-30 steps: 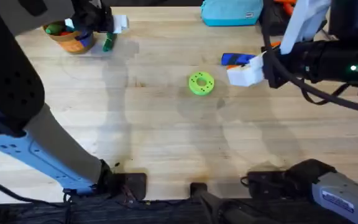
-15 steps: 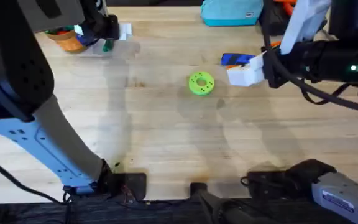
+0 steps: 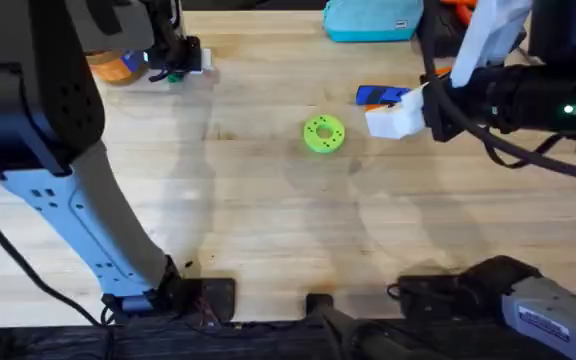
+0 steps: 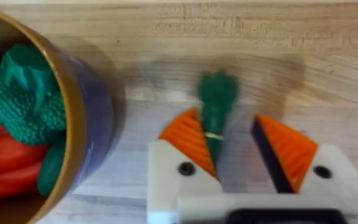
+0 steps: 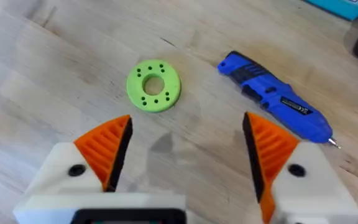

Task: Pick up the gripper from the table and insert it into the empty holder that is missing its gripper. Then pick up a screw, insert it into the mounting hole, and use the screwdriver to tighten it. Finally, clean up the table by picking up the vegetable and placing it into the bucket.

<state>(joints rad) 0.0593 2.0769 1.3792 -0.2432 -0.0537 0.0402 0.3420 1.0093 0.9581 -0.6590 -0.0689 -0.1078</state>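
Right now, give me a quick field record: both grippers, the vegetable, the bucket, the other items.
left gripper: open, fingers straddling the vegetable on the table
bucket: beside the vegetable, already holds toy food
right gripper: open, holding nothing, above bare table
green disc: flat on table
blue screwdriver: lying beside the disc

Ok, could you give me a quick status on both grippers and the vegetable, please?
Left gripper open, straddling the vegetable on the table beside the bucket. Right gripper open, above bare table beside the green disc and screwdriver. Nothing blocking.
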